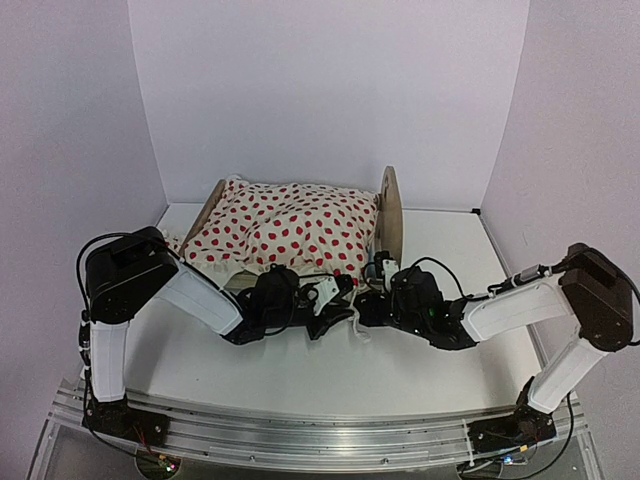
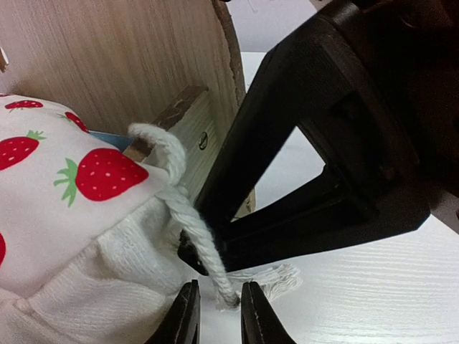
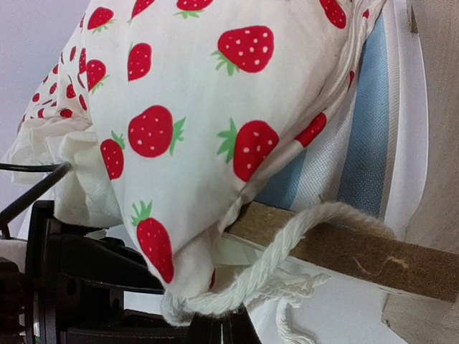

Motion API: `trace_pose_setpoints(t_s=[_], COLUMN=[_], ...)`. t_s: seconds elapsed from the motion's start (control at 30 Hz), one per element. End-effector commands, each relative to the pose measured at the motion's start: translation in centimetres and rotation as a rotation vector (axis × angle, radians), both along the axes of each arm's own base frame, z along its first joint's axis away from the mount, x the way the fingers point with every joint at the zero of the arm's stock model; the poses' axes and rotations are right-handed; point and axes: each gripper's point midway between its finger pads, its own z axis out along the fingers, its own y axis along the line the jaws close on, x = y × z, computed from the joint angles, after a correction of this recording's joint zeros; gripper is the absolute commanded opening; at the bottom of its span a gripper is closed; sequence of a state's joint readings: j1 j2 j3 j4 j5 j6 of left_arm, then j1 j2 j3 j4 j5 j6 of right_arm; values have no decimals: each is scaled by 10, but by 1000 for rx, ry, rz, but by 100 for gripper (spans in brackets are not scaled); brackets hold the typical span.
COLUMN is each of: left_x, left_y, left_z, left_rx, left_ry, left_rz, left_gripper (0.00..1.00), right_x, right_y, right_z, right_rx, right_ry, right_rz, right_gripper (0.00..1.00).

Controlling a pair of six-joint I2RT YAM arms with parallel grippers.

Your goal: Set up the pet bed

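Observation:
The pet bed (image 1: 390, 212) stands at the back middle, its light-wood headboard on the right. A strawberry-print blanket (image 1: 285, 230) covers it. Both grippers meet at the bed's near right corner. My left gripper (image 2: 220, 315) is narrowly open just above the table, and the frayed end of a white cord (image 2: 190, 215) hangs between its fingertips. My right gripper (image 3: 222, 331) is shut below the blanket's corner (image 3: 201, 107), with the cord (image 3: 287, 251) draped across its tips. I cannot tell whether it pinches any cloth. The striped mattress (image 3: 358, 136) shows beside the wooden side rail (image 3: 358, 254).
White walls close in the table (image 1: 440, 360) at the back and on both sides. The blanket's ruffled white edge (image 2: 93, 287) spills onto the table by the corner. My right arm's black fingers (image 2: 301, 229) cross just behind the left fingertips.

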State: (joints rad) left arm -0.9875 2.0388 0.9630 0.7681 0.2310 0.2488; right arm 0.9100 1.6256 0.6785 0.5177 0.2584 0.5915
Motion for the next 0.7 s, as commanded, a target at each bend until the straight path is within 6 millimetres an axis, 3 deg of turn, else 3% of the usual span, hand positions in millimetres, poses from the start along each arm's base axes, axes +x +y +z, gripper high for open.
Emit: trace_pose_setpoints(t_s=[0.0,0.13,0.23,0.37,0.53,0.67], left_x=[8,-23,-30,-16,25,30], left_y=[-4,7,16,22,20,8], left_z=[21,34,35,41,38,38], left_rx=[-36,-31,0,19,39,17], left_ry=[-84,-163,-173,-227,-268,-291], left_rz=[-13,-153,-174,-119,4,-14], left_gripper=[19,21,22,22,18,17], right_x=[8,9,11,12,13,13], right_y=[6,2,5,7,11,13], right_z=[19,24,25,23,22,24], right_rx=[43,29,24,29,36,43], right_ry=[-59,-92,-107,-106,-104,-111], right_rz=[-16,-21,-10,-9,0,8], right_gripper=[0,0,0,0,0,0])
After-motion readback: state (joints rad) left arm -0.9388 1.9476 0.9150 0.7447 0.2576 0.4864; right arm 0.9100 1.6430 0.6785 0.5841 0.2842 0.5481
